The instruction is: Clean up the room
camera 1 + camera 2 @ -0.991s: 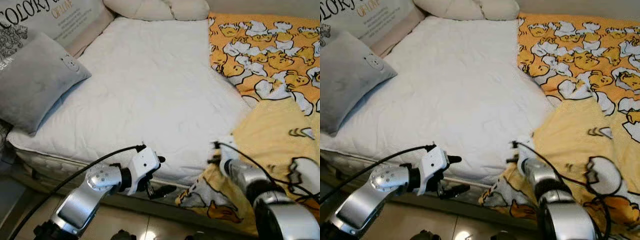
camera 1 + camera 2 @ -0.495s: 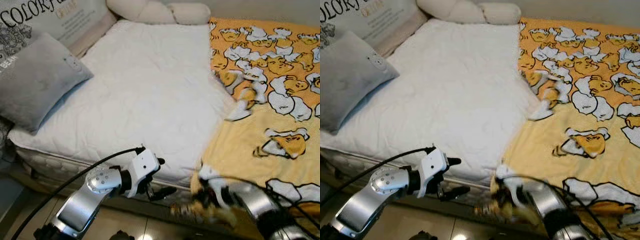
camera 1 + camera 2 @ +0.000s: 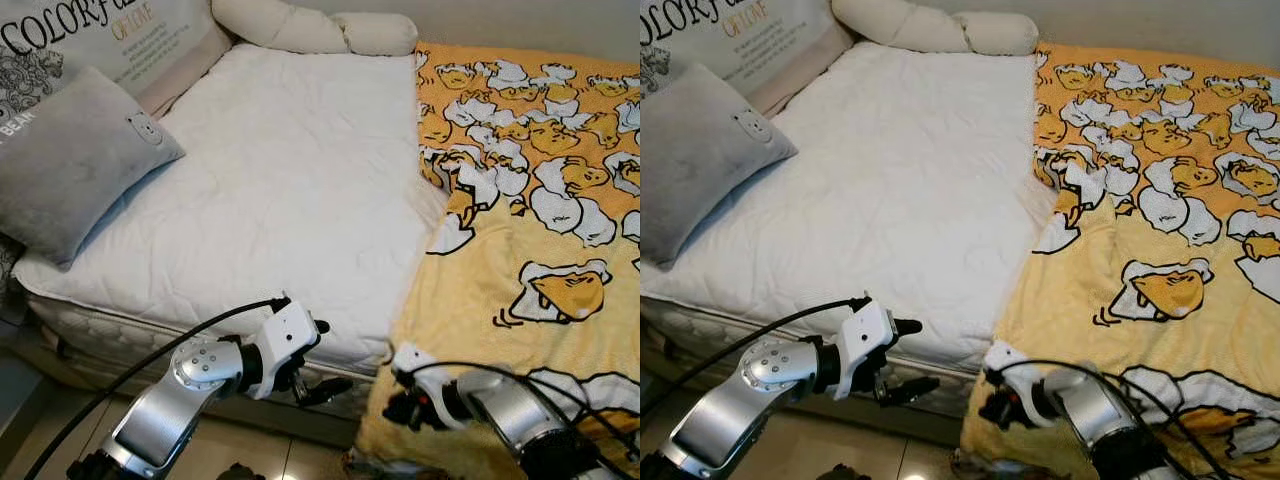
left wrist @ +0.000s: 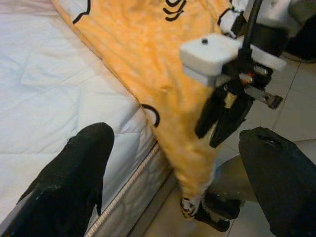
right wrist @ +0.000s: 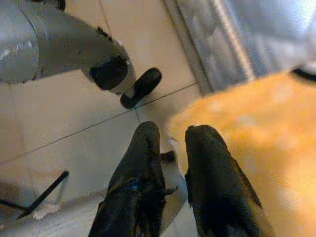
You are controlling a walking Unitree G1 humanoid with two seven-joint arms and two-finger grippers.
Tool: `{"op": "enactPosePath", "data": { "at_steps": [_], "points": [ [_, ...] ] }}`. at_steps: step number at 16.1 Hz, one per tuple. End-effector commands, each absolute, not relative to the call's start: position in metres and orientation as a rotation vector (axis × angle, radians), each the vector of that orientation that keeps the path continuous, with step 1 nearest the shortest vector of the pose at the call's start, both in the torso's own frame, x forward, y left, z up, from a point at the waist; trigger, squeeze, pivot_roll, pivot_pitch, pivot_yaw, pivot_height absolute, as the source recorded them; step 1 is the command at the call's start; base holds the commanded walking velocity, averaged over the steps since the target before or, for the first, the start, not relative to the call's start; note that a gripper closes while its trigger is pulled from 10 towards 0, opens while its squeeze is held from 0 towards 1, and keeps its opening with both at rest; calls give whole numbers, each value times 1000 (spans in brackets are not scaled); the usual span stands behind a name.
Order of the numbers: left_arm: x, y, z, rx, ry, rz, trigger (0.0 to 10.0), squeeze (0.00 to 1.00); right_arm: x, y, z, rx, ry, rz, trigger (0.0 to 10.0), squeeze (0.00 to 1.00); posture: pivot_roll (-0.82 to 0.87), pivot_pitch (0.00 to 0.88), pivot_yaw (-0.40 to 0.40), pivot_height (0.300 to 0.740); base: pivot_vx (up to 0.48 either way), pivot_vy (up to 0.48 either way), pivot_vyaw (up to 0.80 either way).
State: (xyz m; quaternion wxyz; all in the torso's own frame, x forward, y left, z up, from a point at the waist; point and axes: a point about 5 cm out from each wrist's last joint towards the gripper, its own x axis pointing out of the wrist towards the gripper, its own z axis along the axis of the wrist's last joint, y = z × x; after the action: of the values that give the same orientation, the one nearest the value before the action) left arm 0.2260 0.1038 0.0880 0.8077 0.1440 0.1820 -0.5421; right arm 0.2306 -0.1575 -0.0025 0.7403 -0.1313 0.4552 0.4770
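An orange-yellow duck-print blanket (image 3: 530, 200) lies flat over the right half of the bed, and its near edge hangs over the mattress side (image 4: 197, 148). My right gripper (image 3: 398, 408) is low at that hanging edge. Its fingers (image 5: 148, 148) are a little apart, with no blanket cloth between them. The left wrist view shows the same right gripper (image 4: 222, 116) beside the yellow cloth, not holding it. My left gripper (image 3: 322, 385) hovers just off the bed's near side, below the mattress edge. It is open and empty, and its fingers (image 4: 84, 163) stand wide apart.
White quilted mattress (image 3: 290, 170) is bare on the left half. A grey pillow (image 3: 70, 160) leans at its left edge, and cream pillows (image 3: 310, 25) lie along the head. A lettered cushion (image 3: 90, 40) stands at the back left. Tiled floor (image 3: 260, 450) runs below the bed frame.
The blanket's folded-over corner has been pulled down and now lies flat, hanging over the near edge. My right gripper moved back with the cloth. The left arm hardly moved.
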Motion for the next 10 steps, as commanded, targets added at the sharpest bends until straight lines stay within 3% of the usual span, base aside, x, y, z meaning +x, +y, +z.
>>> {"op": "enactPosePath", "data": {
  "at_steps": [1, 4, 10],
  "points": [
    [228, 104, 91, 323, 383, -1160, 10000, 0, 231, -161, 0, -280, 995, 1029, 10000, 1000, 4, 15, -10, 740, 0, 0, 0],
    [227, 106, 90, 325, 390, -1172, 10000, 0, 232, -161, 6, -290, 998, 1041, 10000, 1000, -2, 20, -3, 740, 0, 0, 0],
    [230, 105, 93, 322, 371, -1155, 10000, 0, 309, -160, 32, -218, 709, 424, 10000, 1000, 20, 18, -2, 740, 0, 0, 0]
  ]
}}
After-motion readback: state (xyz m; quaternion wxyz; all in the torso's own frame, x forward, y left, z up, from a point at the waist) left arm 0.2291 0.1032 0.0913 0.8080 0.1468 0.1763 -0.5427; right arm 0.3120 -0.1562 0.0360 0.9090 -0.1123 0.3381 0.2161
